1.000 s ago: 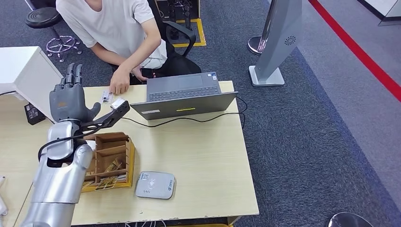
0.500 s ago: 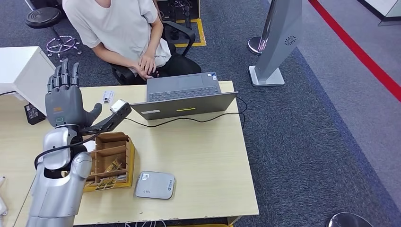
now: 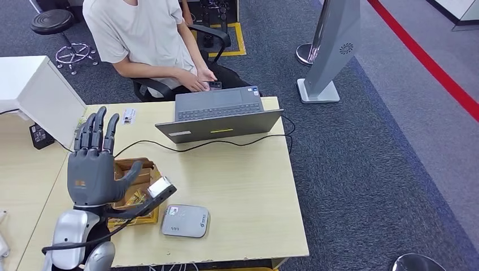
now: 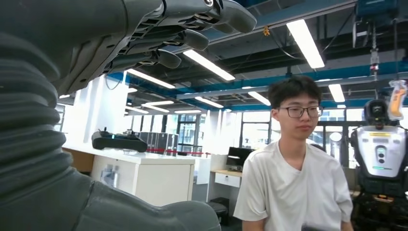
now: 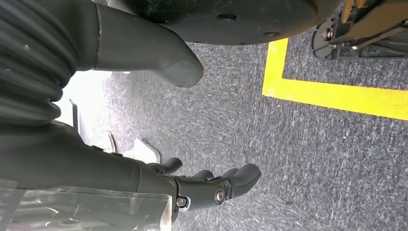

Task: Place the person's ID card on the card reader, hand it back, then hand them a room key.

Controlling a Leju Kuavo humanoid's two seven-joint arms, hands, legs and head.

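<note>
Head view: our left hand (image 3: 93, 164) is raised over the wooden key box (image 3: 133, 192), fingers spread and upright, palm bare. A second ago it stood further back near the table's (image 3: 243, 186) far edge; since then it has drawn back toward us. The person (image 3: 149, 42) has taken their hand off the table and now rests both by the laptop (image 3: 220, 116). The ID card (image 3: 129, 116), a small white printed rectangle, lies flat at the far edge, well apart from our hand. We judge the card already handed back. The card reader (image 3: 185, 220), a rounded pale grey slab with smooth plastic sheen, sits just beside the box, nothing on it. A black cable (image 3: 226, 144) runs across the pale matte tabletop.

Left wrist view: ribbed grey cover, dark fingers (image 4: 187, 36) stretched out, holding nothing; the person is seated beyond.

Right wrist view: our right hand (image 5: 207, 185) hangs over coarse grey carpet with a yellow floor line (image 5: 337, 96), fingers loosely extended, nothing in them.
</note>
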